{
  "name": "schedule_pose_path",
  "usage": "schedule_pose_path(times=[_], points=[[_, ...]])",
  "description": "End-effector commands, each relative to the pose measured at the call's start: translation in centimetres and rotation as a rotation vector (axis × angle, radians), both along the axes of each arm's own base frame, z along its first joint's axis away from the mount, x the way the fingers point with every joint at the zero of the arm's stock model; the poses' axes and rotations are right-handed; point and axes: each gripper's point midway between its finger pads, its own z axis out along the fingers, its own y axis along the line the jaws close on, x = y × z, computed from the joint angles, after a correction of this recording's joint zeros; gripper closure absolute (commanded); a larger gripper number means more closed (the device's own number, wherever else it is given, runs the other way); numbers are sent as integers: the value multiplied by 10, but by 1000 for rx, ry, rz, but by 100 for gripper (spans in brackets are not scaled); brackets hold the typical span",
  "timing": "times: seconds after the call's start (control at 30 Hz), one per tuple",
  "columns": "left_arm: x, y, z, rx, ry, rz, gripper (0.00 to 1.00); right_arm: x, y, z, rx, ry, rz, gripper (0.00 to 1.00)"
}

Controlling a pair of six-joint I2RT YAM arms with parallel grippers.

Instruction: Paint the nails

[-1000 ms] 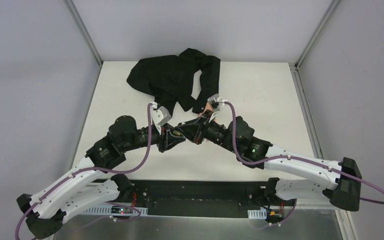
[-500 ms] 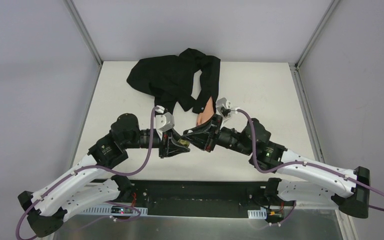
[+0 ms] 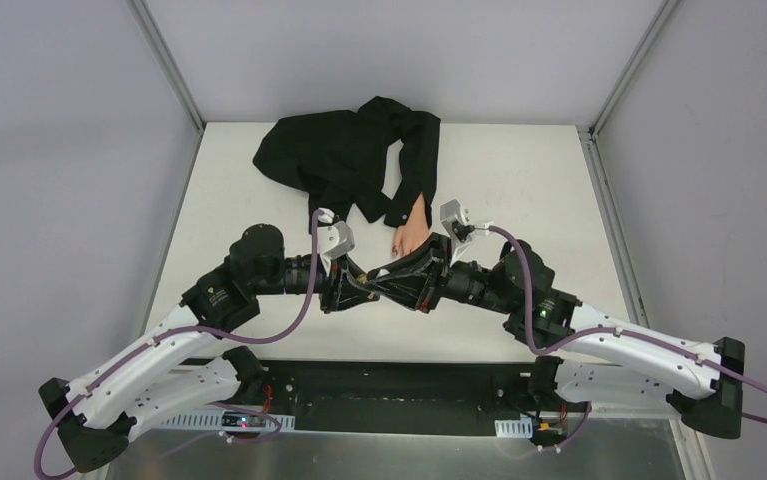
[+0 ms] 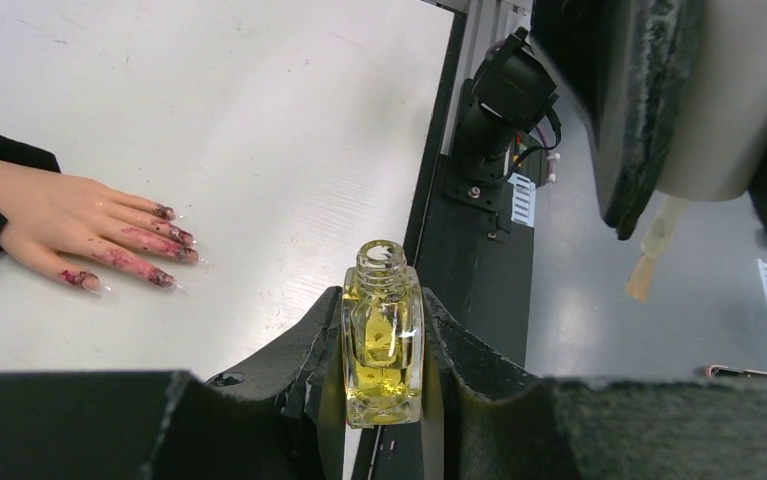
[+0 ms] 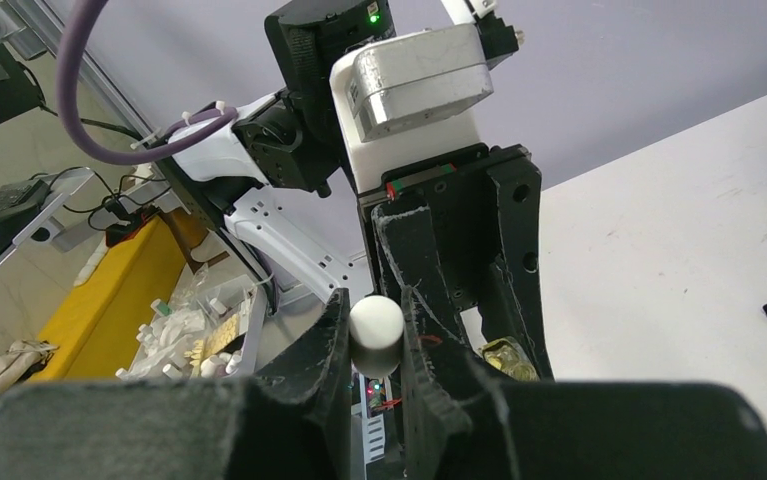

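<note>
While the left gripper (image 4: 383,312) pinches the bottle (image 4: 382,345), the right gripper (image 5: 376,345) pinches the cap (image 5: 376,322), away from the nails (image 4: 187,238).

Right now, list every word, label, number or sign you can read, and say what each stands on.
No readable text in any view.
Polish bottle in the left gripper: bare glass, no label.
White brush cap in the right gripper: no print.
Small bottles in the background tray, right wrist view: too blurred to read.
</note>
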Motion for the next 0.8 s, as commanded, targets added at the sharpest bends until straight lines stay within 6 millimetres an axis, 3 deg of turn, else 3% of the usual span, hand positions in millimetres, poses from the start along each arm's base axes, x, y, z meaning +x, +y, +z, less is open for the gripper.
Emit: schedule_pose_path(times=[0.0,0.17,0.37,0.57,0.77], points=[[4,2,19,-46,-51,22,100,-2,-9,25,92,-28,-13,100],[6,2,20,-48,-55,34,100,4,-11,24,95,-18,-45,100],[21,11,20,-43,-73,138,100,41,-23,16,74,79,-265,100],[65,37,18,-19,-48,396,100,77,-49,-7,3,138,-488,100],[98,71,11,27,-34,638,100,119,-71,-48,-97,188,-686,100]])
